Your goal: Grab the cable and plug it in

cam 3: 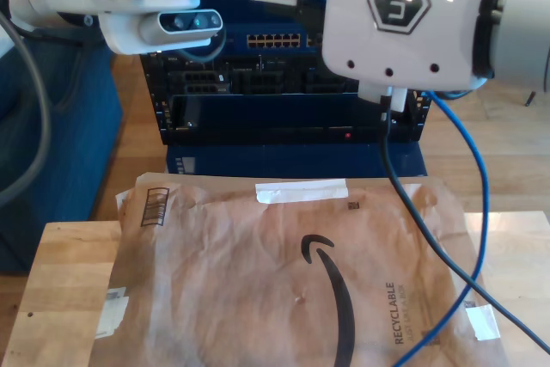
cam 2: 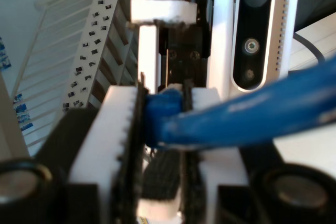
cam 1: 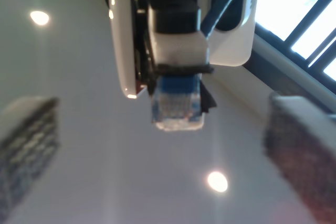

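Second wrist view: the cable (cam 2: 231, 116), thin bright blue, is pinched between my second gripper (cam 2: 165, 103) pads, its translucent blue plug (cam 1: 177, 104) jutting beyond; my first gripper (cam 1: 168, 145) gapes wide opposite. Slack trails over a brown mailer (cam 3: 284, 281).

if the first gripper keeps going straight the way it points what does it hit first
Probably the blue plug held by the other white gripper dead ahead, between my first gripper's open pads. Depth is unclear.
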Available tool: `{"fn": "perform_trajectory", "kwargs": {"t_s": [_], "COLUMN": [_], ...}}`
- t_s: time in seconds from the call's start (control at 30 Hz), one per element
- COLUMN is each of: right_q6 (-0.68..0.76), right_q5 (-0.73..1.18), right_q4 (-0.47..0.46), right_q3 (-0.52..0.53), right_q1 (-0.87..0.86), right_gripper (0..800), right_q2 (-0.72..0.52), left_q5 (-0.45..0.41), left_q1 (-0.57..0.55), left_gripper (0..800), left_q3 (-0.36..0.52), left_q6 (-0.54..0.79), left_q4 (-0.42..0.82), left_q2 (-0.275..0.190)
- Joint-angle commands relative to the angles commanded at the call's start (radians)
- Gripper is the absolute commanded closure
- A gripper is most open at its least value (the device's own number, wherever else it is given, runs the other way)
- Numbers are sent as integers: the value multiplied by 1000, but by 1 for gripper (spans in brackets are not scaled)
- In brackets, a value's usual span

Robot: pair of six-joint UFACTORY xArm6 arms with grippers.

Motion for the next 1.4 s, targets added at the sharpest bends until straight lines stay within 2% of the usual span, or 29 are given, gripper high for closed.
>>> {"fn": "perform_trajectory", "kwargs": {"t_s": [0.07,0.17,0.3,0.5,0.63,0.73,0.87,0.93,1.0,1.07,1.2,1.33,1.4], "right_q6": [31,57,94,164,224,272,288,339,402,437,482,575,583], "right_q5": [6,35,98,270,420,542,667,735,796,839,942,944,939], "right_q4": [2,-2,-5,2,-3,-17,-95,-173,-258,-315,-364,-483,-493], "right_q3": [-6,-29,-91,-107,-150,-172,-175,-167,-160,-158,-157,-158,-160], "right_q1": [-3,-2,-51,-299,-442,-549,-618,-624,-624,-624,-624,-612,-600], "right_gripper": [798,799,799,799,799,799,799,799,799,799,799,799,799], "right_q2": [3,29,84,101,138,160,186,221,253,285,338,361,373], "left_q5": [-12,-98,-204,-244,-273,-293,-310,-310,-310,-310,-325,-385,-387], "left_q1": [0,3,52,75,87,87,91,104,117,120,160,285,345], "left_gripper": [8,2,2,2,2,2,2,2,2,2,2,1,1], "left_q3": [-8,-14,-64,-187,-238,-247,-245,-235,-198,-110,100,233,281], "left_q6": [-2,0,2,9,26,86,224,327,407,474,643,701,749], "left_q4": [2,20,147,362,569,723,934,1085,1221,1303,1450,1629,1668], "left_q2": [0,0,0,0,-2,-11,-38,-57,-87,-158,-292,-339,-347]}}
